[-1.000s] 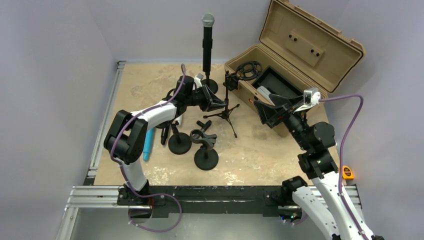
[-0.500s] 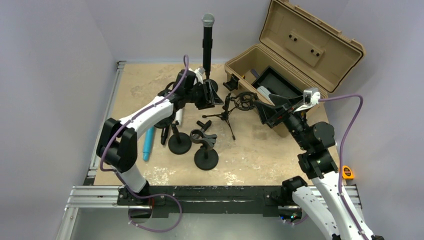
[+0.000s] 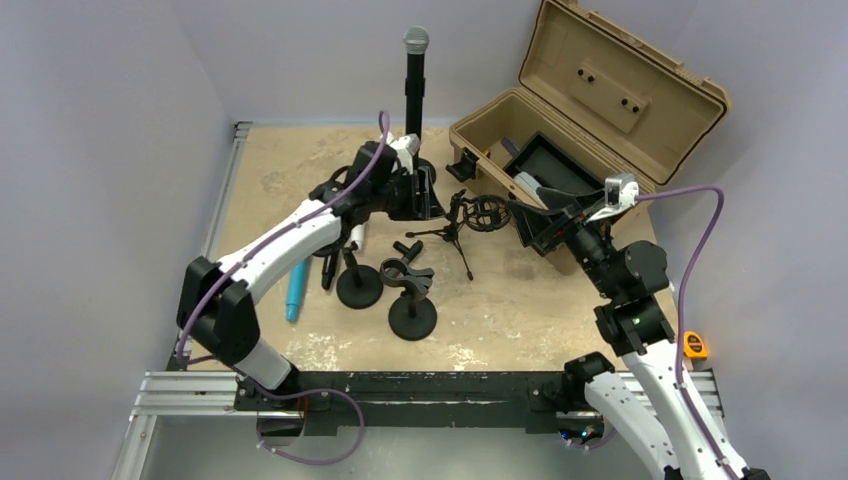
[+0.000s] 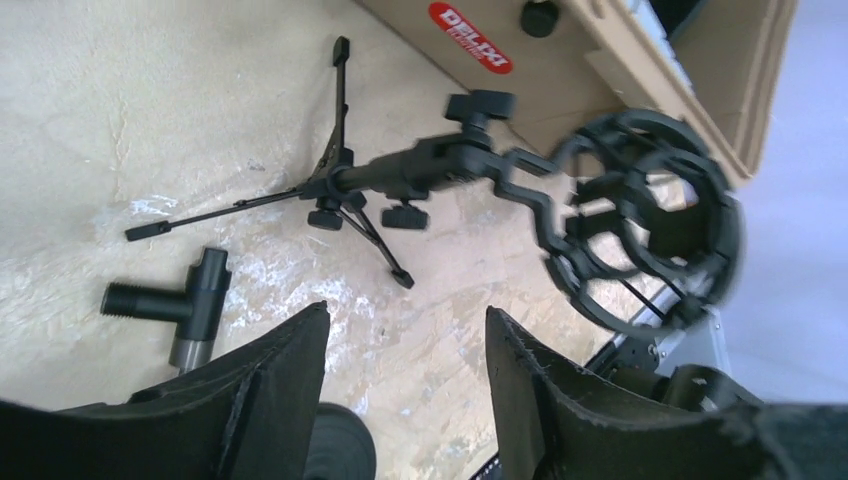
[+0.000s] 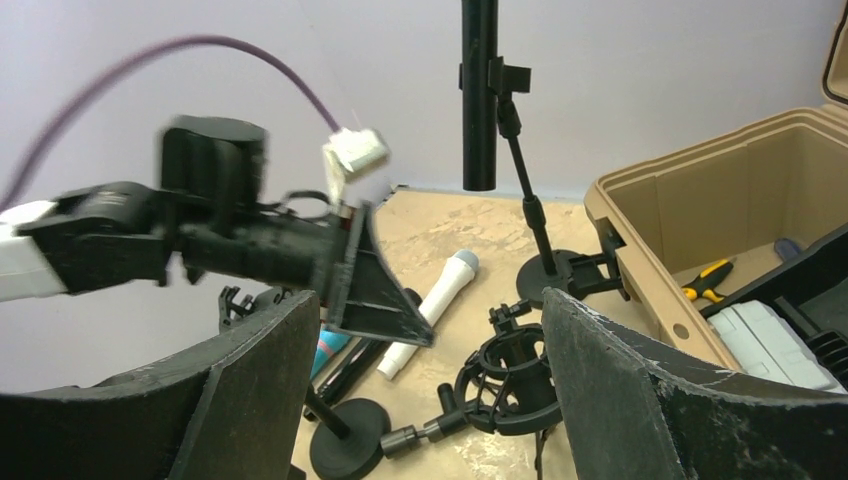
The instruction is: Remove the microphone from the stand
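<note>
The black microphone with a grey mesh head stands upright in the clip of a round-based stand at the back centre. The right wrist view shows its body and the stand's thin rod. My left gripper hovers just in front of that stand's base, open; the left wrist view shows its jaws apart before a small tripod. My right gripper is open in front of the case, with nothing between its fingers.
A small tripod with a shock mount stands between the two grippers. A white microphone, a blue one and two round-based stands lie front left. The open tan case stands back right.
My left gripper opened and let go of the tripod, whose shock mount tipped down from beside the case. The left gripper rose and turned, its elbow swinging out to the front left. The right arm barely moved.
</note>
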